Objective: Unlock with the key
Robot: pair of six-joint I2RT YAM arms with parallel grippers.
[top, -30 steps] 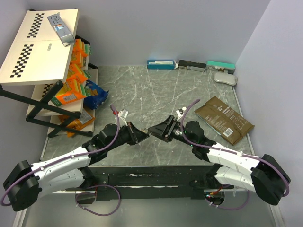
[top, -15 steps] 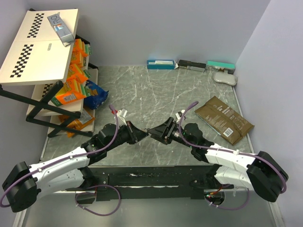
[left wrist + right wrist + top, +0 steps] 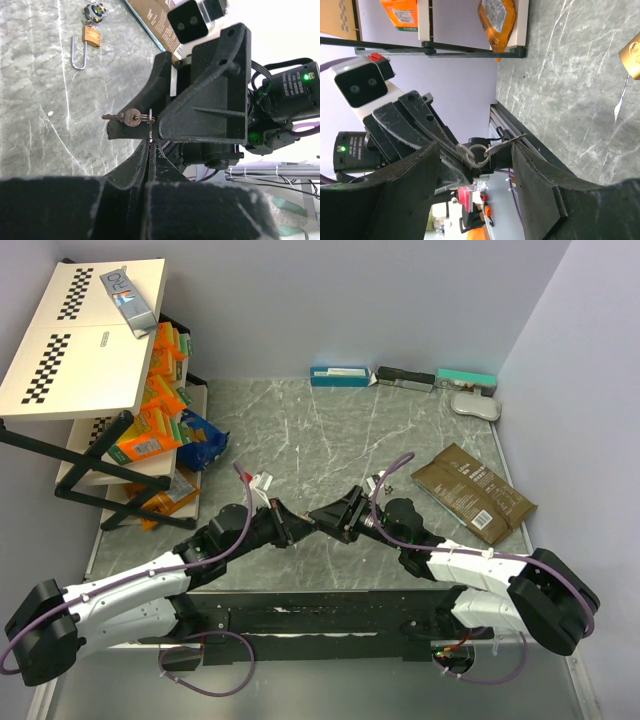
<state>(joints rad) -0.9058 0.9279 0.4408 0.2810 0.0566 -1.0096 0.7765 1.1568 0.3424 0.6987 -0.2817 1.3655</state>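
- Holding: left gripper [image 3: 298, 526], clenched on one key on the ring [image 3: 145, 118]. The other key [image 3: 124, 118] juts sideways from the ring, in the air above the desk [image 3: 300, 430], toward the near edge at mid-width.
- Right gripper [image 3: 322, 518]: released, jaws wide on either side of the other key and ring. As far as can be told, they touch neither.
- Padlock [image 3: 91, 36]: flat on the desk near the pouch [image 3: 472, 490], toward the right edge and well apart from the keys. Its shackle is unlatched.
- Risks:
  - Right jaws closing on the ring rather than the other key would leave the key swinging.
  - The other key could swivel on the ring during the take.
  - An early release by the left gripper would drop it.
- Count: keys 2, ring 1, padlock 1, grippers 2, pouch 1.
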